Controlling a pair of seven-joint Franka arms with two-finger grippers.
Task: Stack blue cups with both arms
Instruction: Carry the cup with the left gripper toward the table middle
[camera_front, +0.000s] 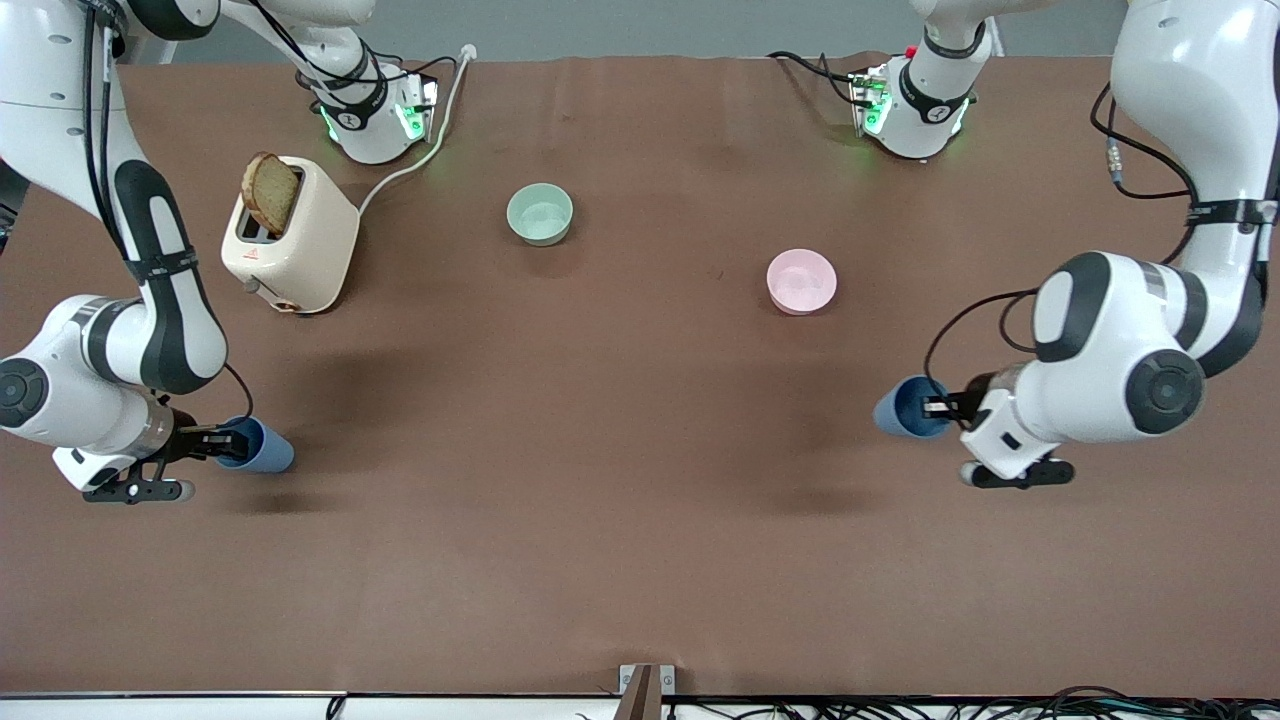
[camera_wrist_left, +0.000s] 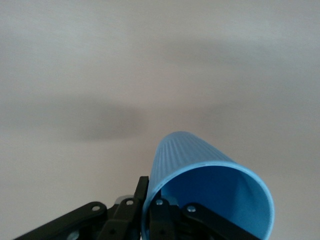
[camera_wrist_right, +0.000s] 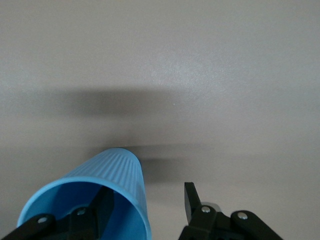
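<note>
One blue cup (camera_front: 268, 450) stands upright near the right arm's end of the table, mouth toward my right gripper (camera_front: 222, 441). In the right wrist view this cup (camera_wrist_right: 110, 170) has one finger inside its mouth and the other finger (camera_wrist_right: 190, 197) outside, a gap away from the wall; the right gripper (camera_wrist_right: 148, 196) is open. The other blue cup (camera_front: 900, 410) is held roughly upright in the air at the left arm's end. My left gripper (camera_front: 940, 407) is shut on its rim. In the left wrist view that gripper (camera_wrist_left: 150, 194) pinches the wall of the cup (camera_wrist_left: 200, 160) from inside and outside.
A cream toaster (camera_front: 290, 240) with a slice of bread stands near the right arm's base, its white cord running toward the base. A pale green bowl (camera_front: 540, 213) and a pink bowl (camera_front: 801, 280) sit farther from the front camera than the cups. Brown tabletop (camera_front: 600, 450) lies between the cups.
</note>
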